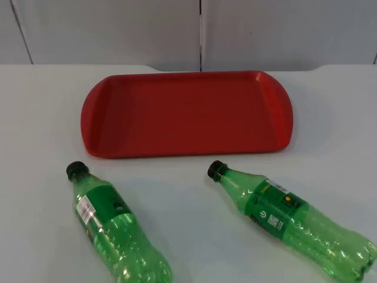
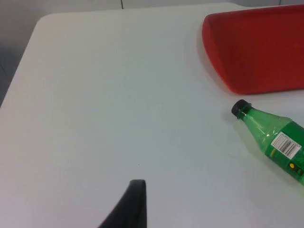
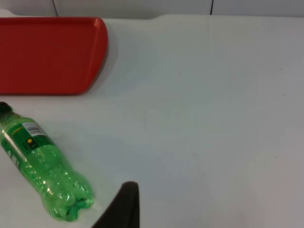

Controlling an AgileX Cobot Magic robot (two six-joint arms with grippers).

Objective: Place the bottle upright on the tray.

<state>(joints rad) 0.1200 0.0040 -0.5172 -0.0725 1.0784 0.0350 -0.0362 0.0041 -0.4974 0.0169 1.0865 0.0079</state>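
one black fingertip of the left gripper sits over bare table, same deal with the right gripper, so i can't tell if either set of fingers is apart or together. two green bottles, one red tray. both lie flat on the table in front of the tray, caps toward it: left bottle, right bottle. the top view gets both bottles, each wrist view just one.

Bright even light, soft shadows beside the tray, pale glare on it, slight softness throughout
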